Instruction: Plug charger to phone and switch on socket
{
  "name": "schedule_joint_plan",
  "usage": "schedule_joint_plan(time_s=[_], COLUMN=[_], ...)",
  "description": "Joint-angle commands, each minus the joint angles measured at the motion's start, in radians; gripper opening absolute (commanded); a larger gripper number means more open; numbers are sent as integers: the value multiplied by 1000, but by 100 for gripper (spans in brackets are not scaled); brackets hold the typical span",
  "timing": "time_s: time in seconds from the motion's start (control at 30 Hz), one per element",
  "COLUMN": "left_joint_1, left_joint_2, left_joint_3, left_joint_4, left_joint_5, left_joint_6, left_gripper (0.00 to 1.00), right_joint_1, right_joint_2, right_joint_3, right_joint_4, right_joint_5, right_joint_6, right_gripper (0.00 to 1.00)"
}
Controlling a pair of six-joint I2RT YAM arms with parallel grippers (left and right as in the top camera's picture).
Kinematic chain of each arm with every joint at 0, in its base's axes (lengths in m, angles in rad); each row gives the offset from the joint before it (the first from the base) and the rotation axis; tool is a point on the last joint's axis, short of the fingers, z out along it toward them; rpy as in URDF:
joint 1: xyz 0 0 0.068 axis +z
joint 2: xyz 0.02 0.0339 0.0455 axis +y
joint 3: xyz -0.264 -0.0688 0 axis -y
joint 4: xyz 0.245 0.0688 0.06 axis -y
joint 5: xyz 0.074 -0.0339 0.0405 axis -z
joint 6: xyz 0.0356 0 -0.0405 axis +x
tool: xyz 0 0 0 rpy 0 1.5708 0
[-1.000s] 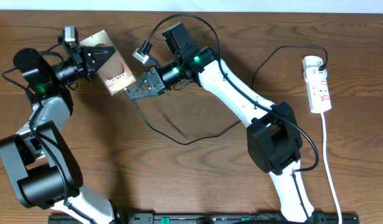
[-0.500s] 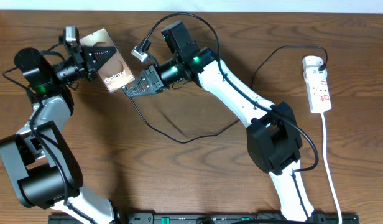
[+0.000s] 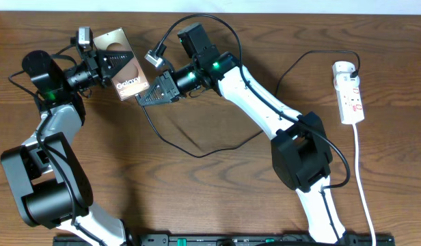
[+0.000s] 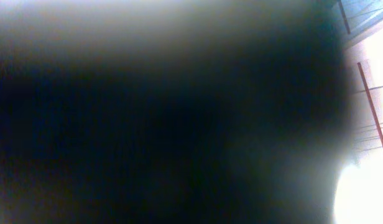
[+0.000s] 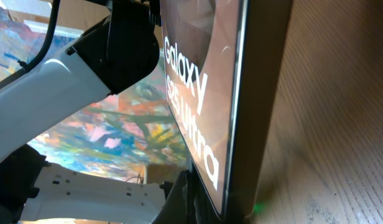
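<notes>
Two arms met at the upper left of the surface (image 3: 210,205), and everything hung on how one end of the phone (image 3: 124,67) faced the right claw (image 3: 145,100). The left claw (image 3: 101,63) was clenched across the phone's middle, holding it raised and tilted. Seen from above, its long axis ran from the upper left down toward the middle of the surface. The lettered end pointed straight at the right claw, which sat just beside it, nearly touching.

That right claw was clamped shut. The charger (image 3: 190,152) led out from under its tips, looped across the wood and ran off toward the socket (image 3: 352,96), well apart at the right edge. I took the claw to be gripping the charger near its tip, though the connector itself was hidden from above.

From the right wrist the phone (image 5: 201,118) filled the view edge-on, its lettering running down toward the lens. Whether the tip had entered the port I could not tell. The left wrist view was a dark blur and gave nothing.

To my eye the right arm was the one to push, along the phone's long axis, with the left merely bracing. The socket's switch looked untouched, and the right arm was the nearer to it.
</notes>
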Motion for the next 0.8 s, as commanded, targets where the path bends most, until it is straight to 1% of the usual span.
schedule_joint_plan(time_s=[0.0,0.17,0.23,0.33,0.43,0.5,0.63,0.73,0.77], left_joint_1=[-19,-19,-19,-19,-19,-19,-19,-19,-19], left_joint_2=[-9,-9,-9,-9,-9,-9,-9,-9,-9], left_joint_3=[16,16,16,16,16,16,16,16,16], left_joint_4=[8,8,8,8,7,7,7,7,7], left_joint_5=[58,47,43,33,21,20,19,17,17], left_joint_6=[30,29,30,29,29,29,20,16,14], left_gripper=[7,7,7,7,7,7,7,7,7], right_joint_1=[-6,-22,-23,-19,-8,4,25,37,38], right_joint_2=[0,0,0,0,0,0,0,0,0], right_joint_3=[5,5,5,5,5,5,5,5,5], right_joint_4=[18,17,13,-12,-50,-72,-119,-141,-141], right_joint_5=[-2,-2,-3,-6,-6,-2,50,82,81], right_joint_6=[6,6,4,-24,-63,-100,-135,-146,-151], right_gripper=[4,20,24,31,41,44,44,42,40])
